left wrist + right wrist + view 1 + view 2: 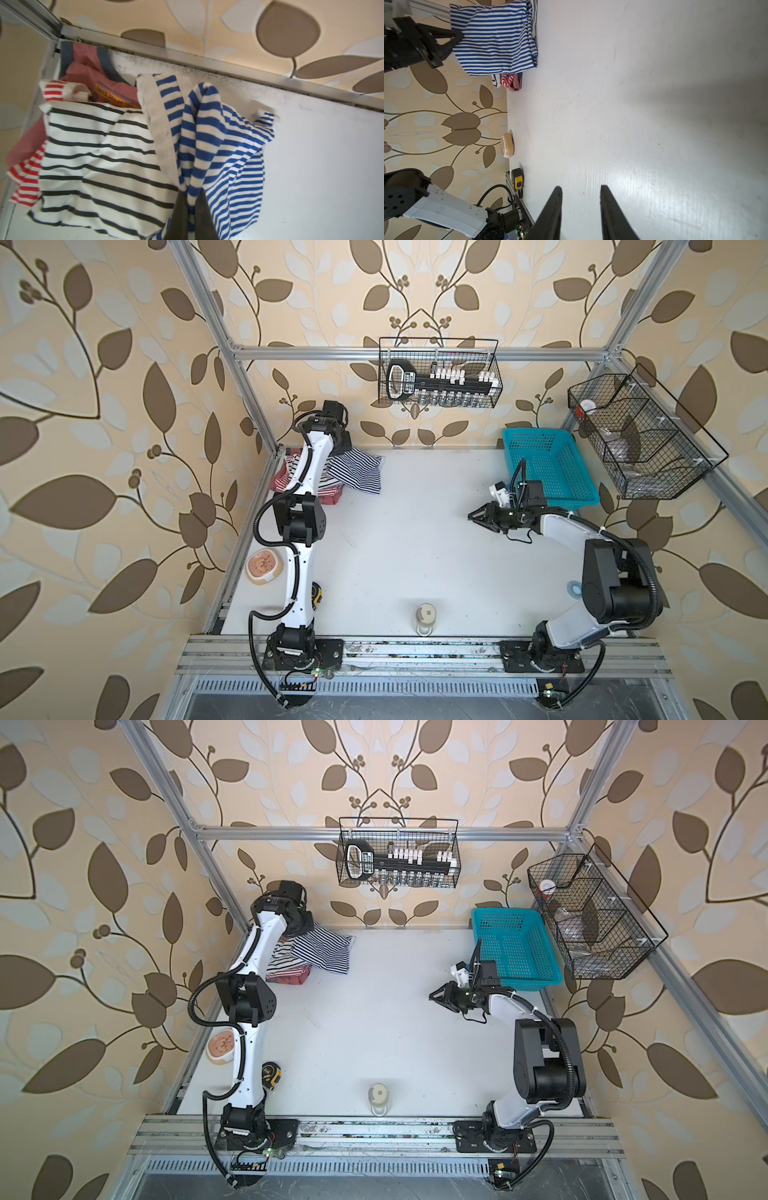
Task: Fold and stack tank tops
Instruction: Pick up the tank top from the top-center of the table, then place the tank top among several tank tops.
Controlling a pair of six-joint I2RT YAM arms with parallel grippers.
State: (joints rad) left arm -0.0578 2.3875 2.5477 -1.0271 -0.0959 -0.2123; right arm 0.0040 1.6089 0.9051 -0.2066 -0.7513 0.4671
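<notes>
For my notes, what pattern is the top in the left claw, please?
The tank top is blue-and-white striped; clearest in left wrist view.

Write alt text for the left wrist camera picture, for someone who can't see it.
The left gripper is shut on a bunched fold of the blue-and-white striped tank top, which drapes onto the white table. Beside it, in the table's corner, lie a black-striped white top and a red-and-white striped top.
</notes>
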